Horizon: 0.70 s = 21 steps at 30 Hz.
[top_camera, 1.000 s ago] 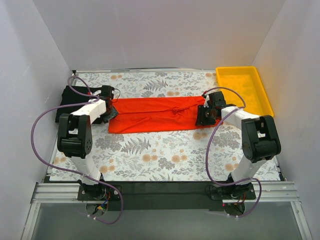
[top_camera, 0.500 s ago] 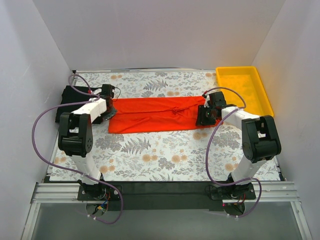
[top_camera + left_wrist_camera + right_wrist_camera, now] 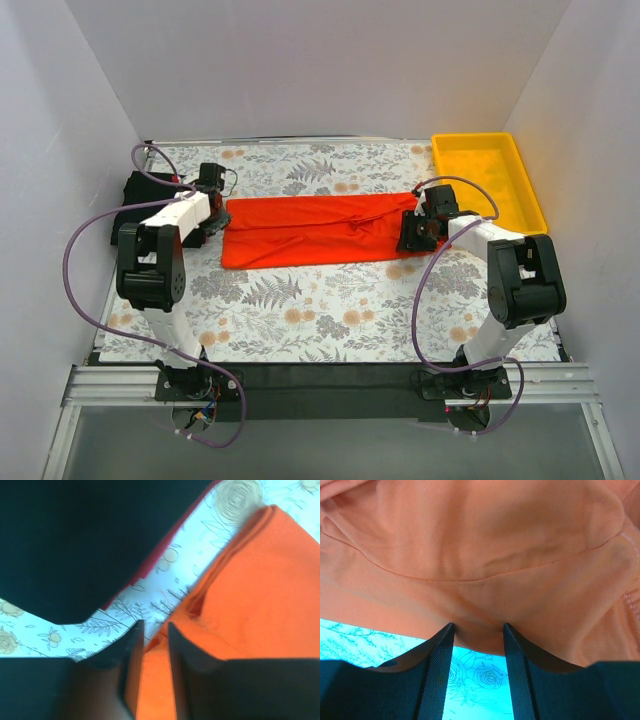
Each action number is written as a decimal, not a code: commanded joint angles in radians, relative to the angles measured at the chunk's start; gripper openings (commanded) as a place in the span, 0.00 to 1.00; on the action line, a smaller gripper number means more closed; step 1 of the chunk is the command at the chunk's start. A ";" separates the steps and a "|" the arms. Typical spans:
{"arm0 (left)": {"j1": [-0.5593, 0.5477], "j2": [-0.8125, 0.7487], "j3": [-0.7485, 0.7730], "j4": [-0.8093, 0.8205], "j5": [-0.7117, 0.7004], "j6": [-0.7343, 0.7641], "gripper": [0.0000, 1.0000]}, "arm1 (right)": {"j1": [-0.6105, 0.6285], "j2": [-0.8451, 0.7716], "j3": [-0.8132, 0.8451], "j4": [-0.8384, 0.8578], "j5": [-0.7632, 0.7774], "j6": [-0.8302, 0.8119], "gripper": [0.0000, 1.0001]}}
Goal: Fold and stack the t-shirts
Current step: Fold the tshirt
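The bright orange-red t-shirt [image 3: 315,228] lies on the table as a long strip folded lengthwise. My left gripper [image 3: 216,220] is at its left end, and in the left wrist view [image 3: 155,625] the jaws are nearly closed with orange cloth [image 3: 260,580] between them. My right gripper [image 3: 408,235] is at the right end. In the right wrist view [image 3: 478,626] its fingertips stand apart at the edge of the shirt [image 3: 480,545]. A folded black shirt [image 3: 135,205] lies at the far left, also seen in the left wrist view [image 3: 75,540], with a dark red shirt's edge [image 3: 150,562] under it.
A yellow plastic tray [image 3: 487,143] stands at the back right corner. The floral tablecloth [image 3: 330,300] covers the table. White walls close in the left, back and right sides. Purple cables loop beside both arms.
My right gripper has moved slightly right and the shirt has shifted with it. My left gripper has moved a little toward the back, still on the shirt's left end.
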 commanded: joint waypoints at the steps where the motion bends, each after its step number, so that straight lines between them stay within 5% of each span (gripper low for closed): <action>1: -0.003 -0.092 -0.010 -0.003 0.060 -0.019 0.29 | -0.009 -0.035 -0.004 -0.041 0.022 -0.005 0.44; 4: -0.008 -0.127 -0.056 0.013 0.106 -0.033 0.45 | -0.009 -0.034 0.002 -0.040 0.012 0.000 0.44; 7: -0.008 -0.100 -0.073 0.017 0.109 -0.038 0.48 | -0.009 -0.025 -0.001 -0.037 0.005 0.003 0.44; 21: -0.014 -0.014 -0.050 0.026 0.105 -0.039 0.29 | -0.009 -0.014 -0.019 -0.027 0.011 0.001 0.44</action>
